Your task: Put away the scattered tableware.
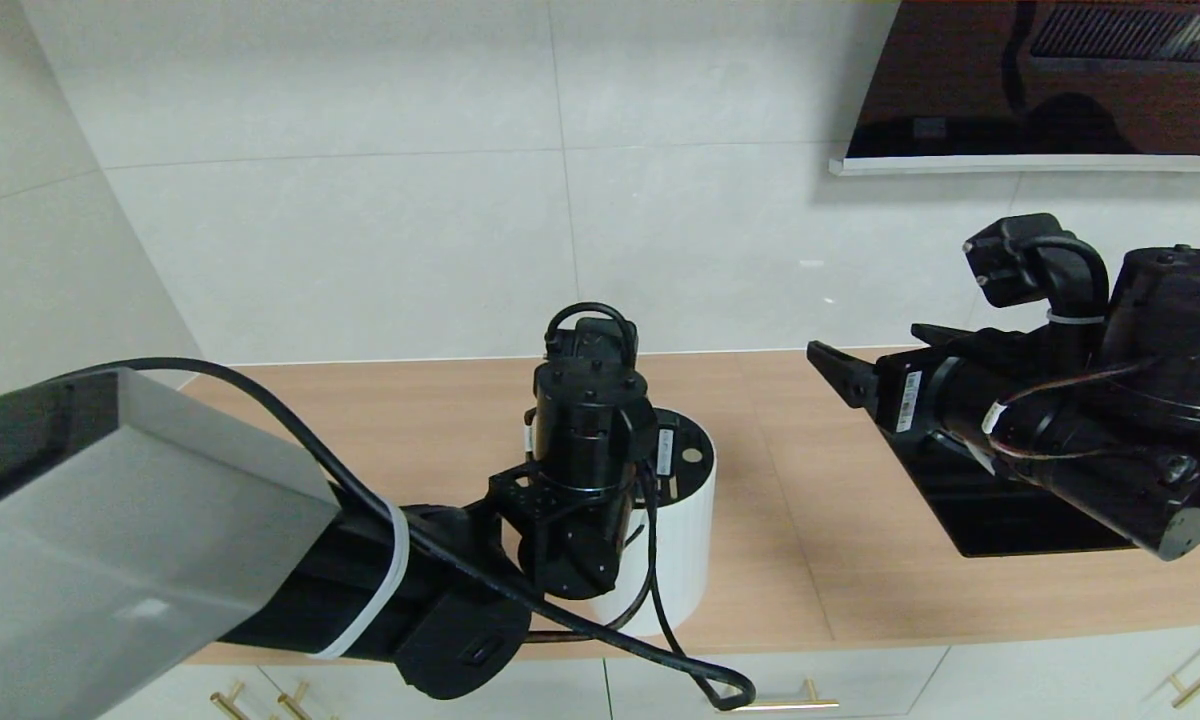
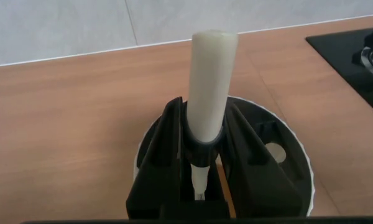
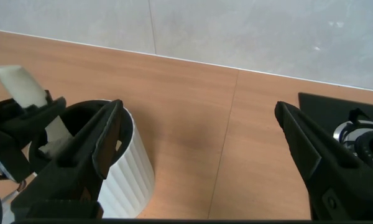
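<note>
You have the right gripper (image 3: 199,109) spread wide above the counter (image 3: 193,146); white holder (image 3: 133,177) at its 10 o'clock, hob (image 3: 354,118) at 2.

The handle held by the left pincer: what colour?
The handle is cream-white; left wrist view shows it best.

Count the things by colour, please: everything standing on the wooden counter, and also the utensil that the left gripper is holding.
White: 1, the ribbed holder
Cream: 1, the utensil in the left gripper
Black: 1, the stove
Total: 3
</note>
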